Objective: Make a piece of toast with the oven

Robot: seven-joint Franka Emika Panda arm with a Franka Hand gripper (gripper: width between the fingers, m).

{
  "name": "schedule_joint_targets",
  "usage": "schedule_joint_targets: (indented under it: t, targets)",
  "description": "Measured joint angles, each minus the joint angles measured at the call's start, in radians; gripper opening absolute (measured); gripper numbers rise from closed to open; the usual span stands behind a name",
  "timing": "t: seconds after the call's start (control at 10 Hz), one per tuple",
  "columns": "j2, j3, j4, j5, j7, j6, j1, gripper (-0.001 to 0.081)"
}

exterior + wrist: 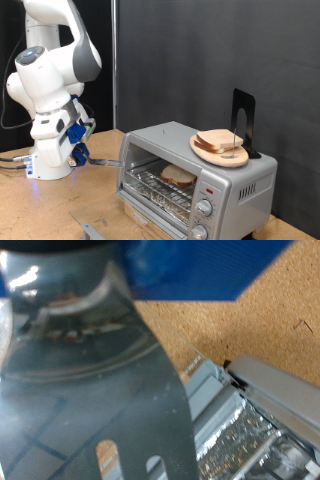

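The silver-grey oven (200, 175) stands on the cork table at the exterior view's lower right. Its glass door (150, 203) hangs open. A piece of toast (178, 177) lies on the wire rack inside. My gripper (79, 138), with blue parts, is tucked close to the arm's white base at the exterior view's left, well apart from the oven. A metal spatula is held between its fingers. In the wrist view a blurred blue part (200, 265) and a shiny metal surface (90, 390) fill most of the picture, with a corner of the oven (250, 425) beyond.
A round wooden plate (208, 152) with more bread slices (220, 140) sits on top of the oven, beside a black upright stand (243, 118). The grey metal piece (90, 232) at the front is the open oven door's handle. Cables (12, 160) run by the robot base.
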Motion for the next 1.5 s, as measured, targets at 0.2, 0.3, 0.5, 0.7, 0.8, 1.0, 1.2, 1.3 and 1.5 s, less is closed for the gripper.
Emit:
schedule_joint_targets:
  t: [0.2,0.3,0.5,0.7,0.8,1.0,1.2,1.3,1.5]
  targets:
    - [-0.028,-0.005,0.007,0.075,-0.069,-0.041,0.008,0.0403]
    - [-0.062,-0.006,0.016,0.097,-0.084,-0.099,0.009,0.0403]
    - [-0.147,-0.006,0.033,0.122,-0.088,-0.211,0.01,0.0403]
    - [-0.228,-0.006,0.034,0.144,-0.068,-0.258,0.01,0.0403]
    - [-0.254,-0.006,0.029,0.147,-0.056,-0.267,0.01,0.0403]
    - [-0.245,-0.005,0.028,0.158,-0.069,-0.267,0.012,0.0403]
    - [-0.245,0.009,0.049,0.192,-0.066,-0.309,0.039,0.0403]
    - [-0.246,0.029,0.069,0.205,-0.047,-0.324,0.06,0.0403]
    - [-0.245,0.086,0.104,0.234,0.019,-0.324,0.095,0.0403]
